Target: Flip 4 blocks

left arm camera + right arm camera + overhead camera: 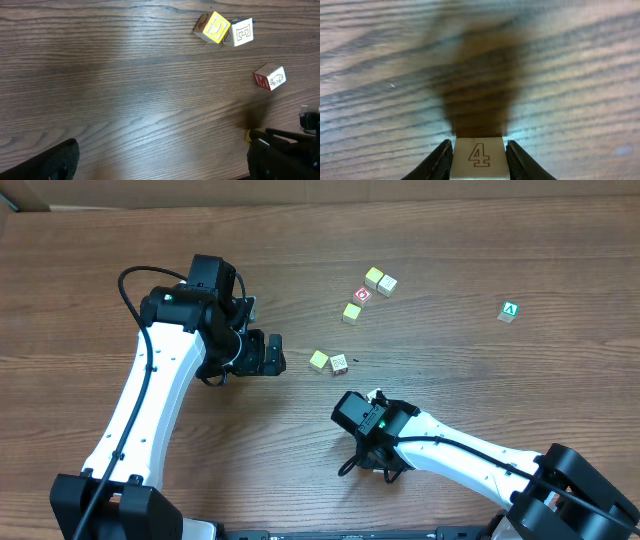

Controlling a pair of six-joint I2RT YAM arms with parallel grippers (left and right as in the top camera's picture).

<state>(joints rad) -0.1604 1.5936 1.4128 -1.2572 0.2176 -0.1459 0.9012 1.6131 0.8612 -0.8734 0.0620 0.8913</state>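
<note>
**while a numbered block is pinched, the rest lie on the bench**

as seen from the right wrist, a numbered block (pixel 479 156), printed with a brown 4, is pinched between the two fingers of the right claw (pixel 479 167). its shadow is cast ahead on the dark-grained bench (pixel 390 60). the left claw (pixel 170 162) is spread wide over bare wood.

from overhead, places are given from the red-ring cube (pixel 362 295). a greenish-yellow block (pixel 374 277) and a cream block (pixel 387 284) are set side by side just above and to the right of it. a yellowish block (pixel 352 312) is seen just below it. lower and to the left, a yellow block (pixel 319 360) and a brown-printed block (pixel 339 364) are paired, between the ring cube and the right arm (pixel 365 420). a green-marked cube (pixel 510 311) is placed well apart to the right.
</note>
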